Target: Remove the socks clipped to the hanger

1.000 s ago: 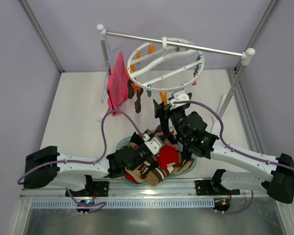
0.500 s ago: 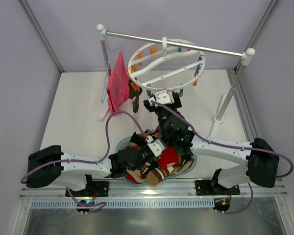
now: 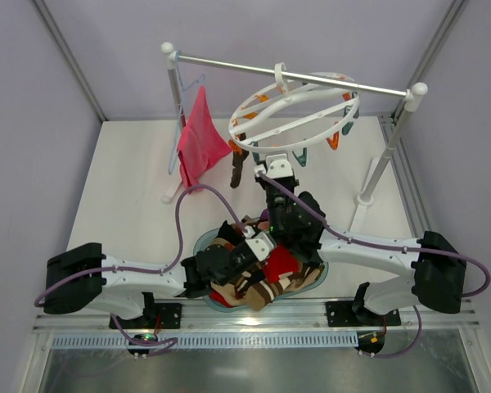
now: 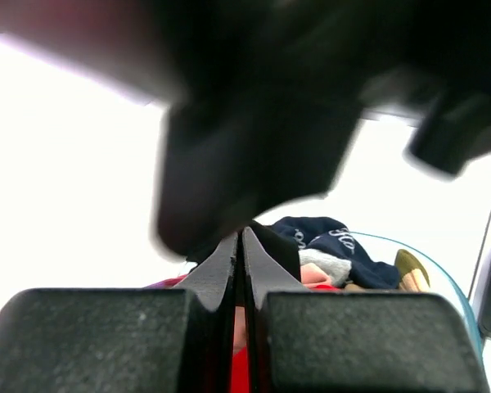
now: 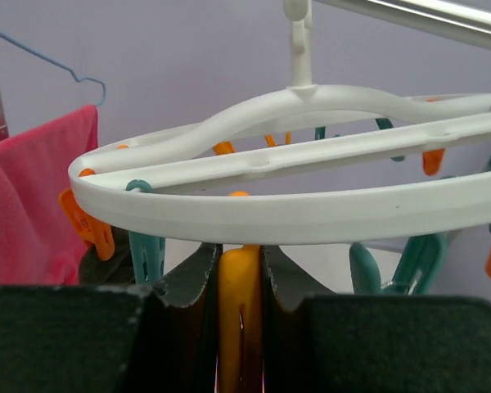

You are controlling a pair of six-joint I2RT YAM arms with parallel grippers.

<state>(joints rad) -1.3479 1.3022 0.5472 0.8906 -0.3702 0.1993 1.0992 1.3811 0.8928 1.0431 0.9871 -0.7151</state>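
The white round hanger [image 3: 254,148] hangs from the rail, tilted, with orange and teal clips under its ring [image 5: 311,214]. My right gripper [image 3: 277,169] reaches up under the near rim and is shut on an orange clip [image 5: 240,303]. A dark sock [image 3: 238,169] still hangs from a clip at the ring's left. My left gripper [image 3: 258,243] is shut with nothing between its fingers [image 4: 217,266]. It hovers low over a pile of loose socks [image 3: 266,274], red, navy and brown [image 4: 331,246]. A blurred dark arm fills the top of the left wrist view.
The loose socks lie in a teal bowl [image 3: 200,242] between the arm bases. A pink cloth [image 3: 198,139] on a light-blue wire hanger [image 5: 41,57] hangs at the rail's left end. The metal rail [image 3: 327,82] rests on white posts [image 3: 385,164].
My right gripper has gone up under the ring and closed from wide open onto the orange clip. The hanger has swung to the right. The left arm has stayed put.
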